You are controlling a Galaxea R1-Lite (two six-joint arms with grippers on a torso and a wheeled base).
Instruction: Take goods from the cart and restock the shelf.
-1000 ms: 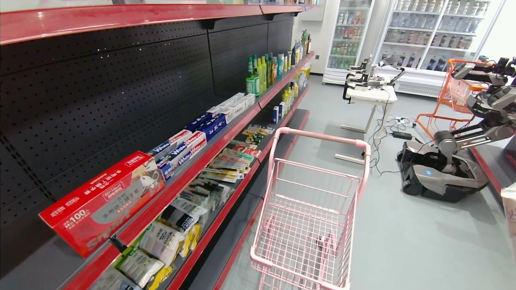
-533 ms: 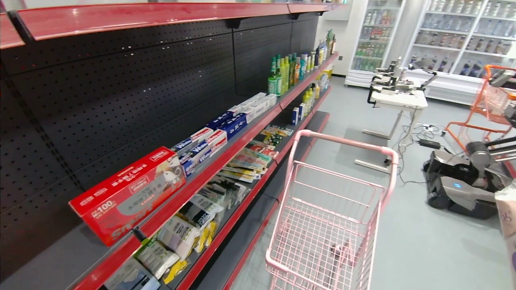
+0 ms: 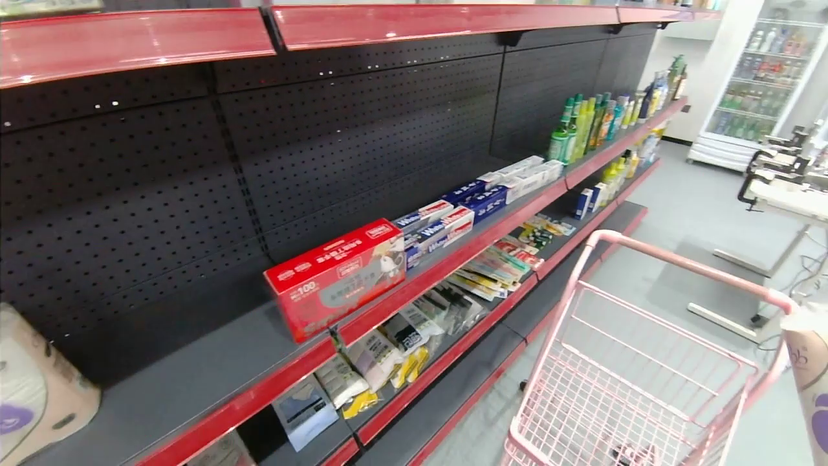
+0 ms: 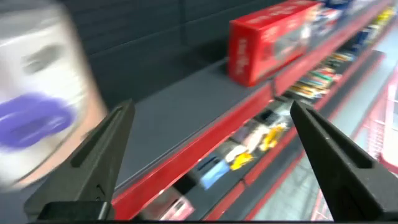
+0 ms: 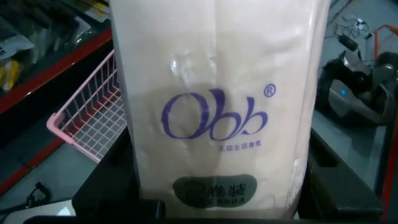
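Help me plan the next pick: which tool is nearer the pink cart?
Right. The right tool, shut on the tissue pack, is by the handle of the pink cart; the left tool faces the shelf, with the cart farther off.

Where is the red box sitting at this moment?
In the head view, the red box stands at the front edge of the middle shelf, left of centre, right beside the left end of the row of toothpaste boxes.

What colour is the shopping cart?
The cart is pink, wire basket and handle alike; it shows best in the head view.
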